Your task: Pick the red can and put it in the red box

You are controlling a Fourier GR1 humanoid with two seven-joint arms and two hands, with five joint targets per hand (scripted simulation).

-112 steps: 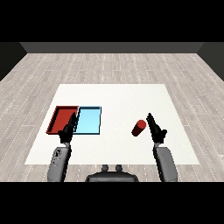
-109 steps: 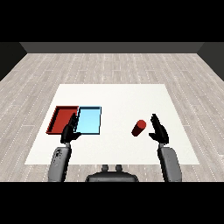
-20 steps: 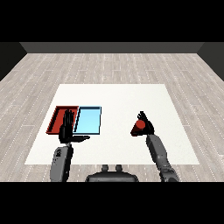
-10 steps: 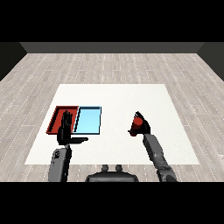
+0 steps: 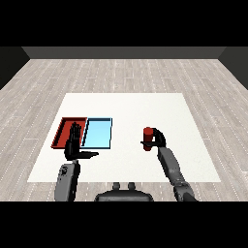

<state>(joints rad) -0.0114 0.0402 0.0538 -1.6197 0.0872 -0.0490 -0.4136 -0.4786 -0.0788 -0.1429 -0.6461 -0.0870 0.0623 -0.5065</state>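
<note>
White table [image 5: 126, 104]: right hand [image 5: 158, 139] curled round upright red can [image 5: 147, 138]. Left hand [image 5: 74, 144] spread flat, fingers over red tray [image 5: 62, 131], light blue tray [image 5: 99, 133] just right of it.

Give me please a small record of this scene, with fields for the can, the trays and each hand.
red can: upright, right of the trays, held by the right hand
right hand: fingers curled round the can
left hand: fingers straight, over the red tray's near edge
red tray: left, holds no can
light blue tray: touching the red tray's right side
</note>
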